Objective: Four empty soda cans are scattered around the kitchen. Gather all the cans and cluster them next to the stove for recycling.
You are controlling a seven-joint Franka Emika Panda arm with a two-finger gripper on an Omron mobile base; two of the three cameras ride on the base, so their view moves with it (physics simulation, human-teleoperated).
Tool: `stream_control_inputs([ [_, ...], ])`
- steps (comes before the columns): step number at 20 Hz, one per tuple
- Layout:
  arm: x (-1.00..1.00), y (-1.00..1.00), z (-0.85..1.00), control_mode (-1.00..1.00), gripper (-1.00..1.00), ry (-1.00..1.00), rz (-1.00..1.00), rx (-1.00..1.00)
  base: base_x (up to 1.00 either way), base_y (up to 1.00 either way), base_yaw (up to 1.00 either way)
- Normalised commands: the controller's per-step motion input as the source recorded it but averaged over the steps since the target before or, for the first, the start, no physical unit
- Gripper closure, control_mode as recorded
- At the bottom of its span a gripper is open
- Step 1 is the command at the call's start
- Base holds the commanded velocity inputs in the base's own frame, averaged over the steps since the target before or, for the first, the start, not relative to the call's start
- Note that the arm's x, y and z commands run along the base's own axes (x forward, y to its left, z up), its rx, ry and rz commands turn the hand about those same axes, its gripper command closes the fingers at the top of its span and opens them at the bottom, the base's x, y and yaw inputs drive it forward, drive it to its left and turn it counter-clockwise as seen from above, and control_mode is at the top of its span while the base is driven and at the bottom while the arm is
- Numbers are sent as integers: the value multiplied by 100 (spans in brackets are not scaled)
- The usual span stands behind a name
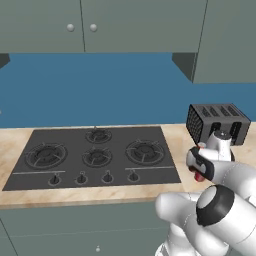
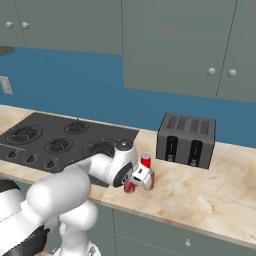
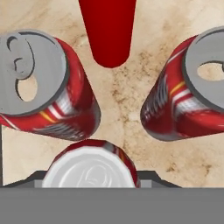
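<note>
In the hand view a soda can [image 3: 91, 168] with a silvery top sits low between my fingertips, and my gripper [image 3: 91, 175] is shut on it. Two more upright red cans stand on the beige counter, one to the left [image 3: 41, 87] and one to the right [image 3: 192, 92]. A further red cylinder [image 3: 108, 30] reaches in from the top edge. In the right base view my gripper [image 2: 142, 179] hangs low over the counter just right of the black stove [image 2: 50, 140], with a red can [image 2: 145, 160] right behind it. The stove [image 1: 95, 155] and my gripper [image 1: 200, 172] also appear in the left base view.
A black slotted toaster [image 2: 186, 140] stands at the back of the counter, right of the cans, also seen from the left [image 1: 218, 121]. Grey-green cabinets hang above. Bare marble counter [image 2: 200, 195] stretches to the right, and its front edge runs close below the gripper.
</note>
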Motion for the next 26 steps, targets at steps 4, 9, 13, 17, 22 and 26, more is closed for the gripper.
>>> stream_control_inputs([
  [4, 5, 0, -26, -100, 100, 0, 0, 0, 0, 0, 0],
  [9, 2, 0, -27, -100, 100, 0, 0, 0, 0, 0, 0],
  [13, 0, 0, -29, -100, 100, 0, 0, 0, 0, 0, 0],
  [17, 0, 0, -29, -100, 100, 0, -1, 0, 0, 0, 0],
  [22, -1, 1, -30, -100, 100, 0, -1, 0, 0, 0, 0],
  [26, -9, 6, -32, -100, 100, 0, -3, 0, 0, 0, 0],
])
